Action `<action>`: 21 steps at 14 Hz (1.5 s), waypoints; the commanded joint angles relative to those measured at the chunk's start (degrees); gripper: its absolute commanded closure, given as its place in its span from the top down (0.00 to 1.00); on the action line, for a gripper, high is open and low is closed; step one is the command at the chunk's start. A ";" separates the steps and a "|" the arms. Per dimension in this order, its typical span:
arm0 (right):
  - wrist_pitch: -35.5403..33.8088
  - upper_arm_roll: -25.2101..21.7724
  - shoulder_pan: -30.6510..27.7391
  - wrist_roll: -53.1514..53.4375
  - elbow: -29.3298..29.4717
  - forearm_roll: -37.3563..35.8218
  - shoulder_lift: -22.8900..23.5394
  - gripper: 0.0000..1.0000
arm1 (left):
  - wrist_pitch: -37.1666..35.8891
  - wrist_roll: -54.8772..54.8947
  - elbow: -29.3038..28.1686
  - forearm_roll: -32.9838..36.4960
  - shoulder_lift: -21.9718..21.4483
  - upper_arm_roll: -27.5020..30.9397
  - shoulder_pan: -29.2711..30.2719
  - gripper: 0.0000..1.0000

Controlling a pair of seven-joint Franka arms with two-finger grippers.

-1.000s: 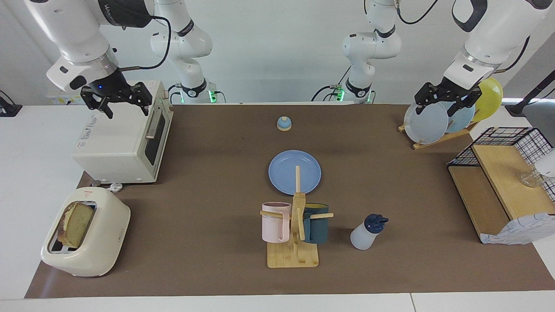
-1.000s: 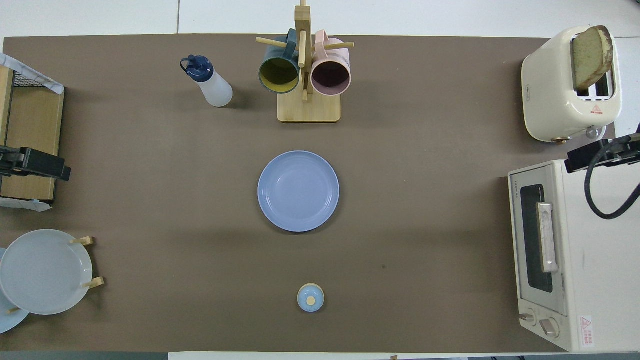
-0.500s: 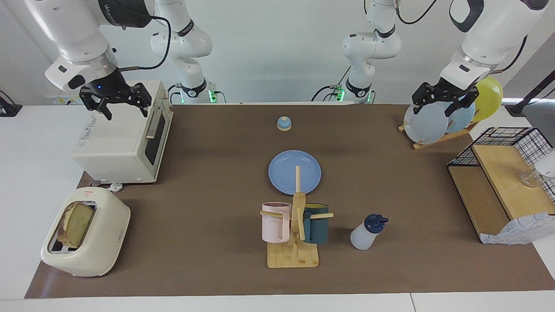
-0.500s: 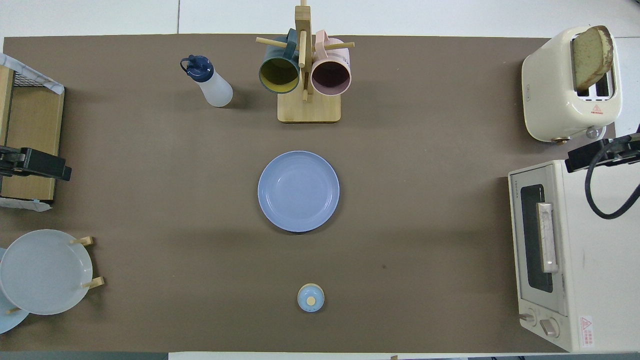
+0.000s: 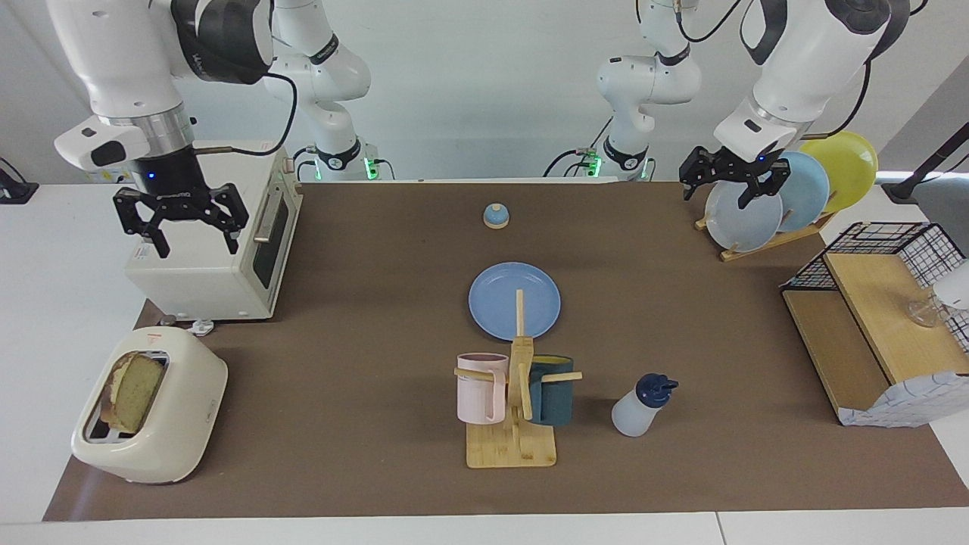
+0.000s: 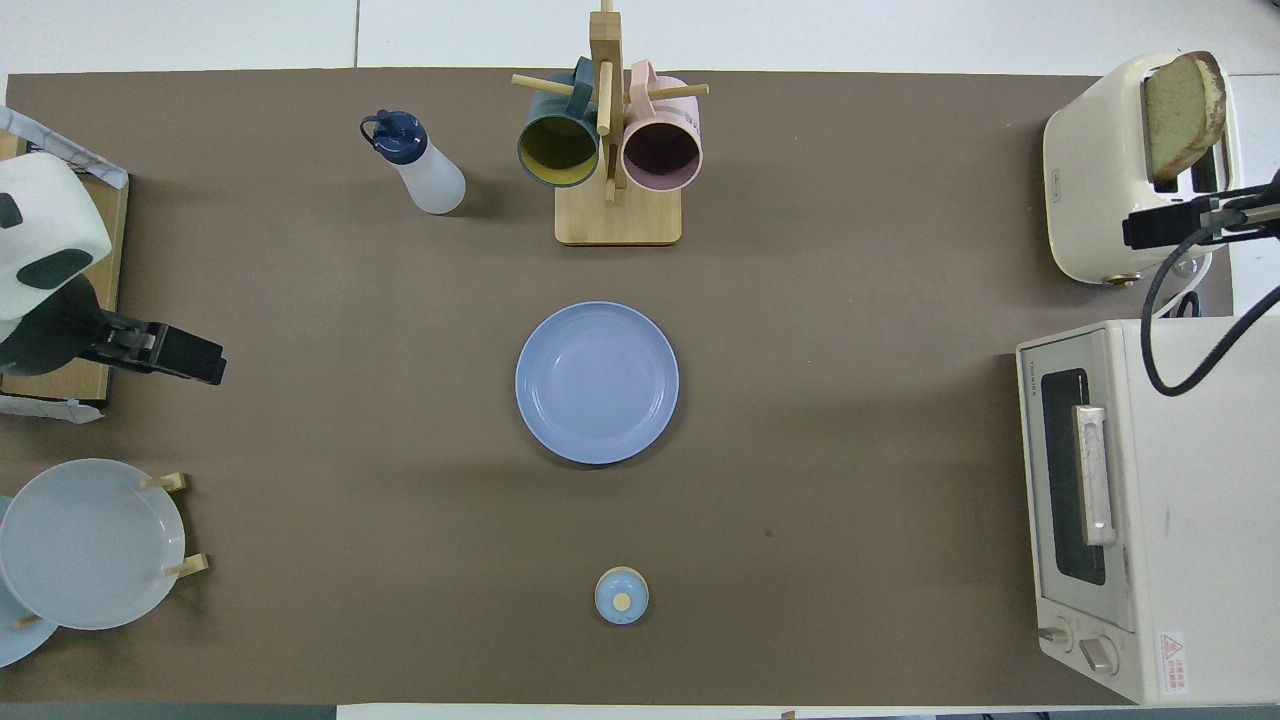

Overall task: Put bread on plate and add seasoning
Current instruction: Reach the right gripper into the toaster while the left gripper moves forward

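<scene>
The bread (image 5: 135, 390) (image 6: 1180, 110) stands upright in a slot of the cream toaster (image 5: 163, 446) at the right arm's end of the table. The blue plate (image 5: 500, 306) (image 6: 597, 383) lies flat and bare at the table's middle. The seasoning (image 5: 640, 405) (image 6: 420, 165), a white bottle with a navy cap, stands farther from the robots than the plate, beside the mug stand. My right gripper (image 5: 195, 244) (image 6: 1160, 228) hangs open and empty over the toaster's edge. My left gripper (image 5: 717, 195) (image 6: 175, 353) hangs open and empty over the table beside the wire-and-wood shelf.
A white toaster oven (image 5: 212, 265) sits nearer to the robots than the toaster. A wooden stand (image 5: 515, 446) holds a pink and a teal mug. A small bell (image 5: 496, 216) sits near the robots. The plate rack (image 5: 764, 204) and a wire-and-wood shelf (image 5: 878, 310) fill the left arm's end.
The right gripper has moved away from the robots, toward the toaster. The left gripper has shifted toward the table's middle. Nothing on the table moved.
</scene>
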 commanded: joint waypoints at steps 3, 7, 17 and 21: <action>8.11 0.03 -5.93 -2.21 4.35 1.31 9.36 1.00 | 21.29 -8.28 -19.35 -0.60 -9.16 0.25 -3.08 1.00; 14.89 -0.15 -8.12 -4.22 4.00 0.52 13.50 1.00 | 38.77 -14.28 -26.75 -0.60 -8.47 0.34 -7.13 1.00; 24.14 -0.15 -8.66 -8.62 3.74 -1.93 17.90 0.38 | 85.89 -14.38 -36.61 0.01 8.48 0.42 -9.16 1.00; 21.50 -0.23 -7.79 -11.35 5.40 -6.05 17.55 0.00 | 93.73 -14.38 -35.65 -0.52 15.77 0.77 -9.25 1.00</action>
